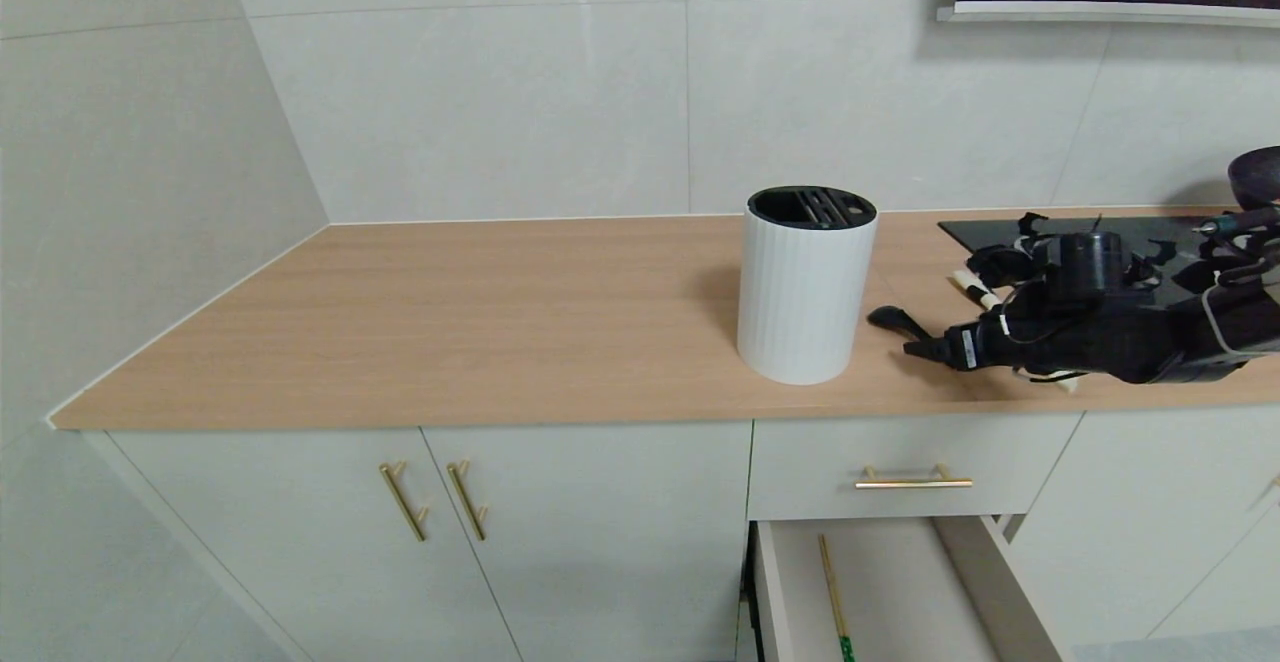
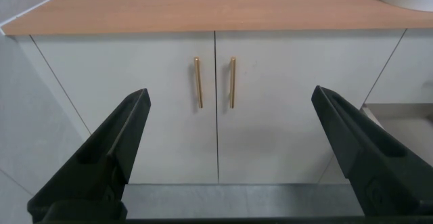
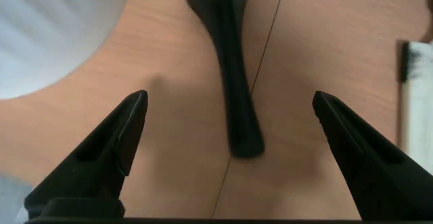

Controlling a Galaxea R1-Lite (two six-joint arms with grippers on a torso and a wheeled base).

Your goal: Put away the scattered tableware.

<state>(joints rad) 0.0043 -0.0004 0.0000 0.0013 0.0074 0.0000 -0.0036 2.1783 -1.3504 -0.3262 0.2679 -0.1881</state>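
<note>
The right gripper (image 1: 928, 347) (image 3: 230, 156) was shown released, its jaws spread wide, low over the wood-grain worktop (image 1: 450, 322) and just beside a black, slender utensil handle with a flared end (image 1: 888, 319) (image 3: 233, 82). In the right wrist view the handle was framed between the two fingers (image 3: 101, 156) and was touched by neither. The handle was laid flat on the worktop, near the base of a white ribbed cylindrical holder with a black slotted top (image 1: 806, 292) (image 3: 47, 28), which was set upright toward the robot's right. A white-handled utensil (image 1: 975, 292) (image 3: 414, 95) was laid farther back, beside the edge of a black glass hob (image 1: 1000, 234). Below the worktop a white drawer (image 1: 900, 592) was seen open, and a thin wooden stick with a green tip (image 1: 832, 587) was laid in it. The left gripper (image 2: 230, 156) was likewise released, jaws wide apart and grasping nothing, and was held low before two white cabinet doors (image 2: 284, 136) fitted with gold bar handles (image 2: 198, 82).
</note>
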